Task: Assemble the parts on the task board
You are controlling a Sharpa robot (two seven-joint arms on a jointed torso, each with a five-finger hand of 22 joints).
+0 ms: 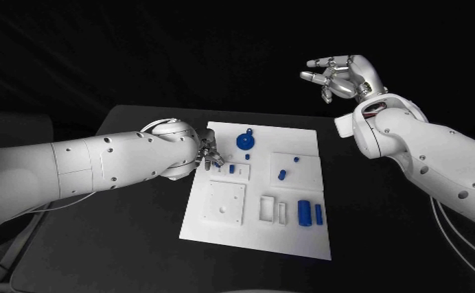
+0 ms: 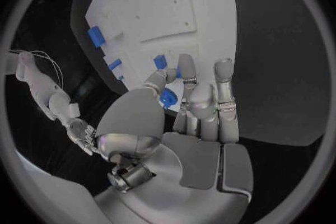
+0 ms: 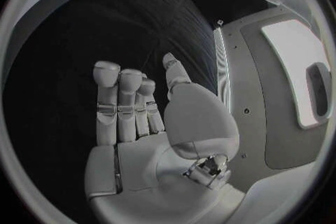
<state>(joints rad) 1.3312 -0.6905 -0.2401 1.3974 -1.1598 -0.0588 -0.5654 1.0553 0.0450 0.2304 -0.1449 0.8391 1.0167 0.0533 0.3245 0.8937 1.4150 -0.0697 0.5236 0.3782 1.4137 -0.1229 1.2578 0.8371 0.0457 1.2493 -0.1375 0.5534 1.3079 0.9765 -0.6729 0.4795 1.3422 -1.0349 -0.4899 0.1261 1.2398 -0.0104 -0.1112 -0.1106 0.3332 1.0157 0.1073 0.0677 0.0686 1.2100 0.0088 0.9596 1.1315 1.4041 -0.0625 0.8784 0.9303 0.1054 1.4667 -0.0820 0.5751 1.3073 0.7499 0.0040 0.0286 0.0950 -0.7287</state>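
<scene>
Head view: left hand [image 1: 209, 156] works fingertips at a small blue part [image 1: 219, 164] on the white board [image 1: 248, 238]; grasp unconfirmed. Lower slowly, keeping it square. Right hand [image 1: 343, 77] hovers empty, fingers apart.

Left hand [image 1: 210, 156] fingertips hide small blue part [image 2: 167, 98] partly.

Matt white task board [image 1: 297, 224]; matt black table [image 1: 129, 252].
</scene>
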